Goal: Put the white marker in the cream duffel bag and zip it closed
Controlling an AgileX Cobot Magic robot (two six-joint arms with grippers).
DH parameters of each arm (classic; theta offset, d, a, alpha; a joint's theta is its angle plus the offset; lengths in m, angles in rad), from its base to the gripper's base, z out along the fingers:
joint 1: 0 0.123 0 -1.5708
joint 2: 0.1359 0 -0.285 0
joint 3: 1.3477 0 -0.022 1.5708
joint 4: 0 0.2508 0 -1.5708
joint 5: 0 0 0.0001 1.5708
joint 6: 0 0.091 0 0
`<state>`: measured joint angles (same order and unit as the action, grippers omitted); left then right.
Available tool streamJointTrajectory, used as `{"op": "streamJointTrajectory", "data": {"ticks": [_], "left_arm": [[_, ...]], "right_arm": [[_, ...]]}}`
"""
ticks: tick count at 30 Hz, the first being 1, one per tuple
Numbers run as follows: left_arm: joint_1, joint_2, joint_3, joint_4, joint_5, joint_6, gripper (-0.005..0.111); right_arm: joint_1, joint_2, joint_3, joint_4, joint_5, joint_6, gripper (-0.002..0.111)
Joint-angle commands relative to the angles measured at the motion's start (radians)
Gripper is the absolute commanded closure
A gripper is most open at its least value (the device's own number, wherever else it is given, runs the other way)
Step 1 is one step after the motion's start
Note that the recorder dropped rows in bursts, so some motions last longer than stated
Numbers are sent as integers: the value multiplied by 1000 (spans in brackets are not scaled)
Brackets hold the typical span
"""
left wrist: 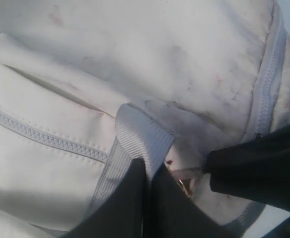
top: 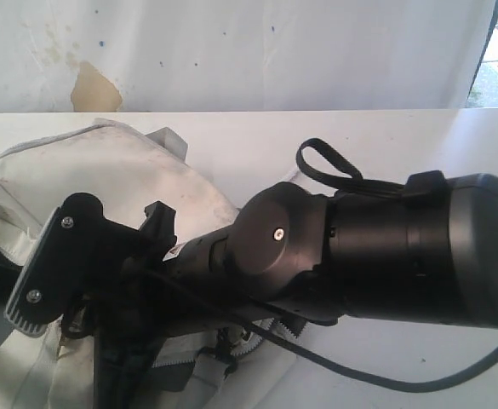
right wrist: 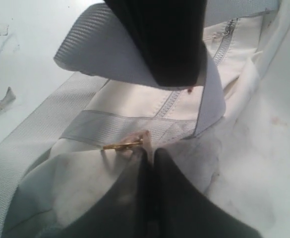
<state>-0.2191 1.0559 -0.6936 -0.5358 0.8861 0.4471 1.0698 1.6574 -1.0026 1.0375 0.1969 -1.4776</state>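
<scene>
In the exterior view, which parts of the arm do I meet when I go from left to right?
Grey ridged plate, round black joint, thick black arm segment. The bag spans several of them, so it is omitted.

Likely a robot lab bench: a white table [top: 385, 141] against a stained, chipped white backdrop [top: 249, 51].
</scene>
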Motion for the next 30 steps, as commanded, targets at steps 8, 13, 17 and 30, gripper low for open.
{"op": "streamJointTrajectory", "data": {"ticks": [8,13,17,30], "left_arm": [[-2,-9,-6,22,0,-7,107],[-2,-9,-6,22,-2,-6,107],[-2,-9,-6,22,-2,-6,107],[-2,-9,-6,29,9,-6,107]], "right_arm": [[5,-10,-2,5,5,124,108],[5,-43,-2,3,-64,332,108],[-3,-69,-2,3,-79,383,108],[-118,-73,-2,1,-65,492,108]]}}
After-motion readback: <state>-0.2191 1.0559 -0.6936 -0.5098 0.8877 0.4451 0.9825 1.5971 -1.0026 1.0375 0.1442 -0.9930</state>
